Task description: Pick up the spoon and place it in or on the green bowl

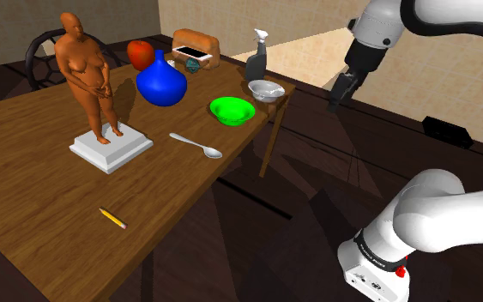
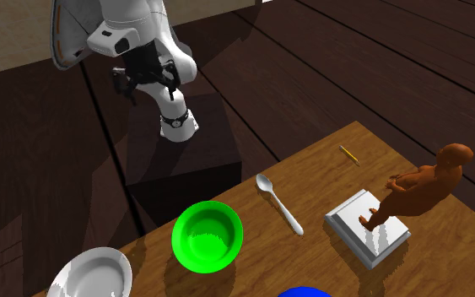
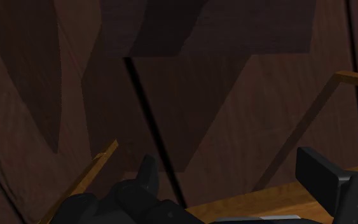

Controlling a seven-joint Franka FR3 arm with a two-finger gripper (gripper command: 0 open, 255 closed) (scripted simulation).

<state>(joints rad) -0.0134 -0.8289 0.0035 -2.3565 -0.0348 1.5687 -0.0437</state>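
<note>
Tabletop (image 1: 42, 197) of brown wood carries all the things. White arm (image 1: 454, 214) rises from its stand beside it and bends back over the dark plank floor (image 3: 190, 95), off the table's end. Its black tool (image 1: 337, 101) hangs there, released, the two fingers standing apart with nothing between them, well apart from the spoon.

An orange-brown figure (image 1: 83, 73) stands upright on a white slab (image 1: 111, 147). Behind it in the shoulder view sits a blue vase (image 1: 161, 81). The green bowl (image 1: 232, 111) stands near the table's edge, with a grey bowl (image 1: 266, 90) just beyond it by the corner.

The spoon (image 1: 195, 145) lies flat on the bare wood between the white slab and the green bowl, touching neither, its scoop toward the table's edge. A yellow pencil (image 1: 112, 218) lies off to one side of the slab, near the table's edge.
</note>
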